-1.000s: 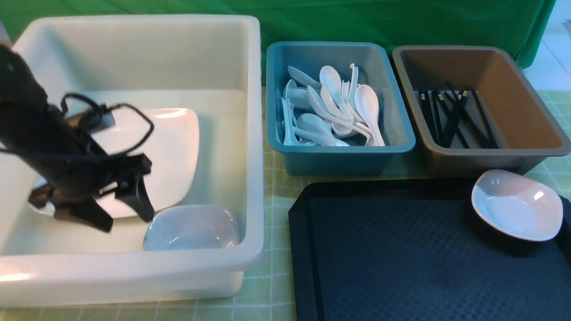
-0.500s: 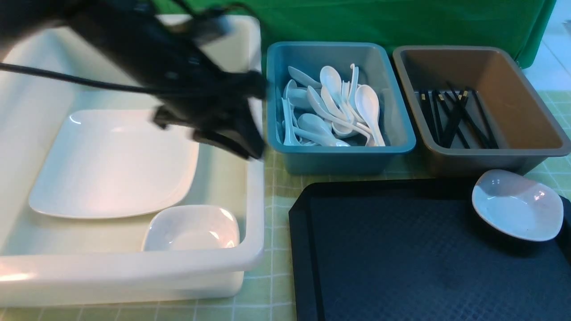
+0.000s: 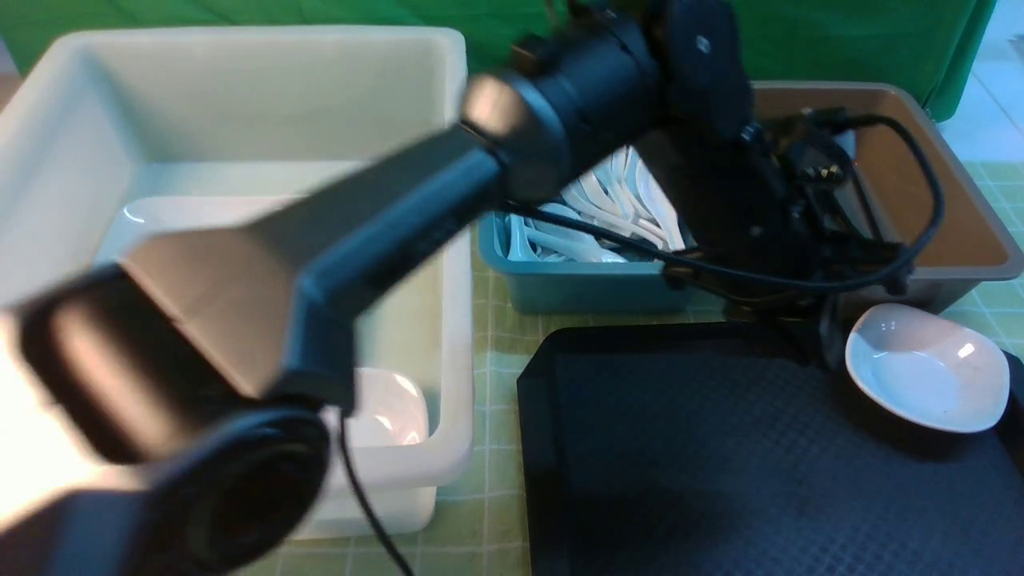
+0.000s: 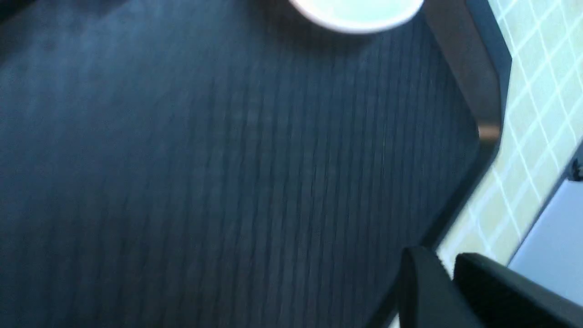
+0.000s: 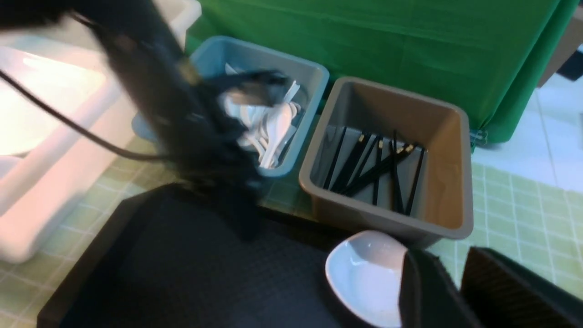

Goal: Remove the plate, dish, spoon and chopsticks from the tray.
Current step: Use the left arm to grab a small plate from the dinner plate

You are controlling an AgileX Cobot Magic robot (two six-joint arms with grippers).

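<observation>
Front view has the left arm [image 3: 384,224] reaching from the near left across to the far right, blurred, with its end above the far edge of the tray [image 3: 720,464], just left of the dish [image 3: 928,368]. That small white dish sits on the tray's far right corner. In the left wrist view the left gripper [image 4: 437,259] hangs over the tray's textured surface near a cut corner, its jaws only slightly apart with nothing between them. The right gripper [image 5: 448,259], seen from its own wrist camera, is at the near right held high, well short of the dish, its jaws likewise a slim gap apart and empty. The plate [image 3: 200,214] lies in the white bin [image 3: 448,240] at the left, with a second small dish [image 3: 392,408] near that bin's near right corner. The spoons [image 3: 608,216] are piled in the blue bin [image 3: 576,292] beyond the tray, and the chopsticks [image 5: 373,168] lie in the brown bin [image 3: 952,208] to its right. A pale green checked cloth [image 3: 488,336] covers the table.
</observation>
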